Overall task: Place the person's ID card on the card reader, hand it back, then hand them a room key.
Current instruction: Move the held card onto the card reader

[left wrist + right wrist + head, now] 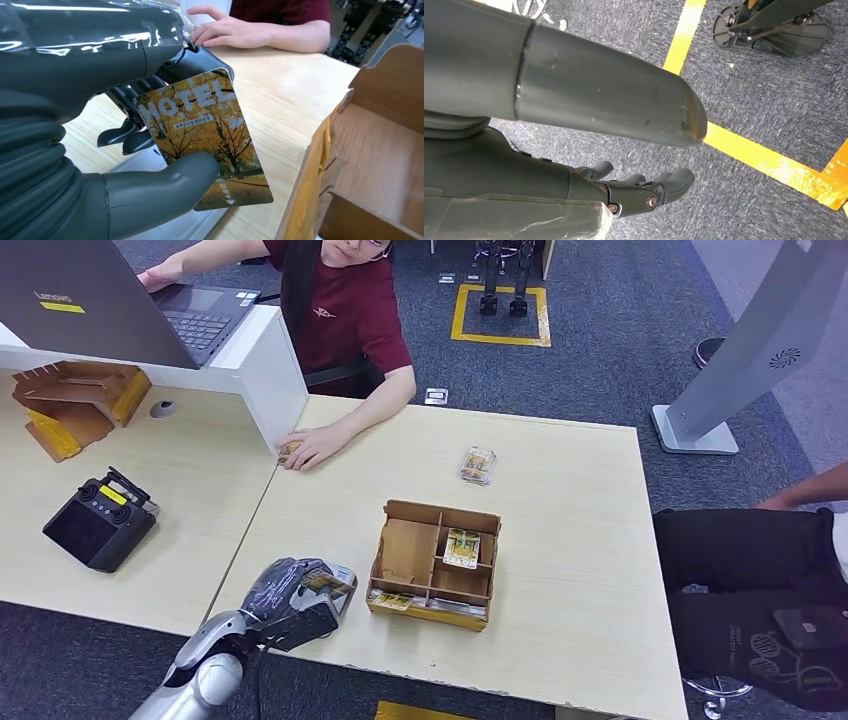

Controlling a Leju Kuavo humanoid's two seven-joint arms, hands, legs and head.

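left robot hand (pixel 150 150) pinching room key (pixel 210 140)

Hotel key card (pixel 210 145) in left hand (pixel 125 150)

I see the room key (pixel 210 145), a card printed with yellow trees and "HOTEL", pinched in my left hand (pixel 295 600) just beside the cardboard organizer (pixel 433 565) at the table's near edge.
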